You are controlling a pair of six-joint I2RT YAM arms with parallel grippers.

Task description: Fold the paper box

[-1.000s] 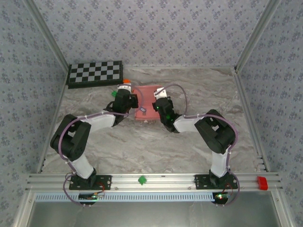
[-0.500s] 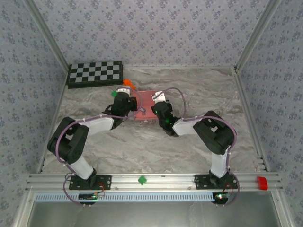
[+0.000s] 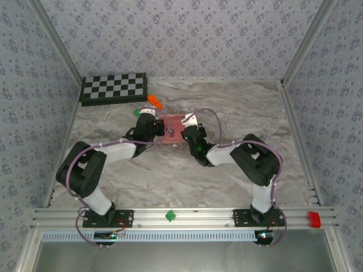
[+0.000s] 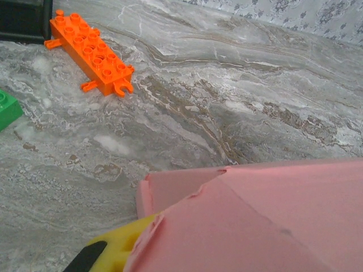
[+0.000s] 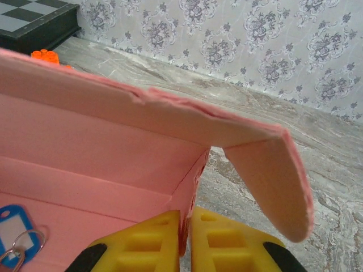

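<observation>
Spreading across the enclosure, the marbled table [image 3: 244,102] has bare room along its right half and along the near strip in front of the arm bases, while the far-left corner is taken by the checkerboard [image 3: 113,88], pushed against the wall. Near the table's middle, a little toward the far side, lies the paper box [image 3: 173,126], pink and partly folded, with both arms meeting over it. The left gripper [image 3: 161,129] is at its left edge and the right gripper [image 3: 185,130] at its right edge. The overhead view hides the jaws. The right wrist camera shows two yellow fingers [image 5: 142,243] clenched on an upright pink side wall, under a raised lid whose end flap curls down over open tabletop. The left wrist camera shows one yellow finger [image 4: 116,249] pressed beneath a ragged-edged pink flap, so that gripper looks clamped on the card too. Just beyond the box sits an orange brick [image 4: 91,54], apart from it, and a green brick [image 4: 7,110] lies near the left arm's wrist. A blue key tag [image 5: 14,224] rests on the box floor.
</observation>
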